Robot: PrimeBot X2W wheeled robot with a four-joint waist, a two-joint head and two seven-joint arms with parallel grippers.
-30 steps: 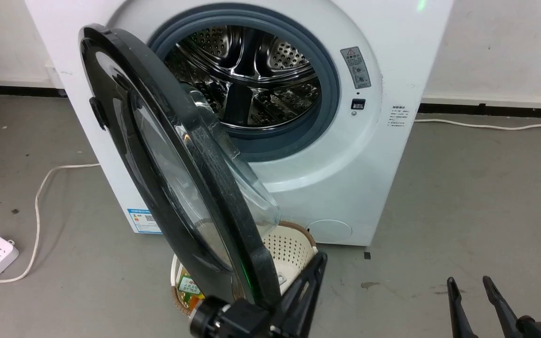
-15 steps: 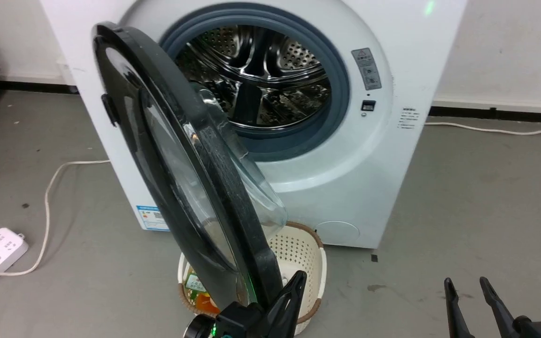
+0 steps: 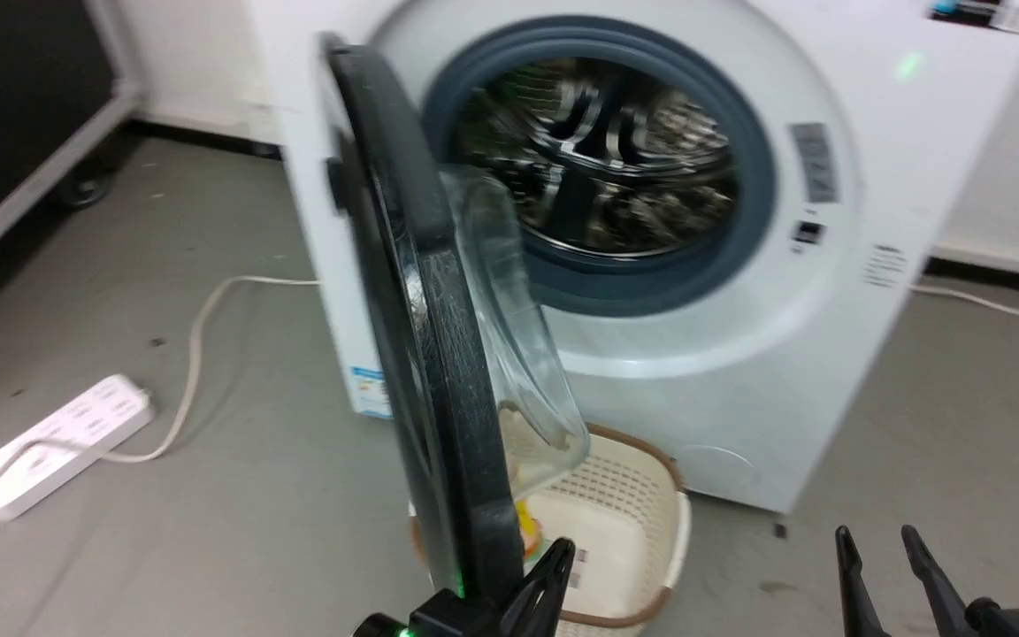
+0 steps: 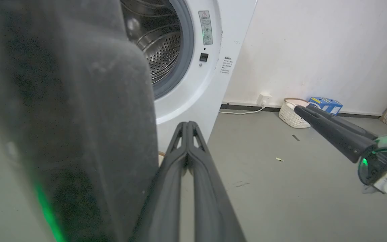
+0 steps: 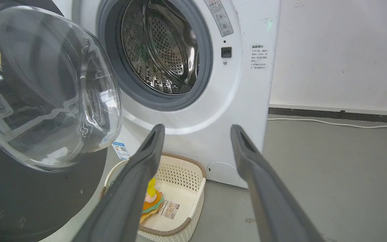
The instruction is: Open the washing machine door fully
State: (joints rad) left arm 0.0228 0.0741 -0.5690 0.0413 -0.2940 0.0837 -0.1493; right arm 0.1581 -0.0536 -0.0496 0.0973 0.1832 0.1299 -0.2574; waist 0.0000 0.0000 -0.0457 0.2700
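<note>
Washing machine (image 3: 739, 372): white casing, with 1 blue-and-white label sticker (image 3: 368, 389) low on the front.
Drum opening — grey-blue rubber ring (image 3: 642, 283) around a polished steel drum (image 5: 166, 64) patterned with rows of small round holes.
Washing machine door (image 3: 456, 380): glossy black rim, colourless clear glass bowl (image 5: 45, 87).
Basket (image 3: 620, 482): cream, perforated in a regular dot grid, with a brown rim; the items inside (image 5: 151, 201) are yellow and orange.
Floor (image 3: 209, 513): plain grey.
Power strip (image 3: 58, 442) and cable (image 3: 195, 354): white.
Left gripper (image 4: 187, 126) and right gripper (image 5: 197, 129) — dark grey fingers; 1 green light (image 3: 401, 631) glows at the base of the left gripper.
</note>
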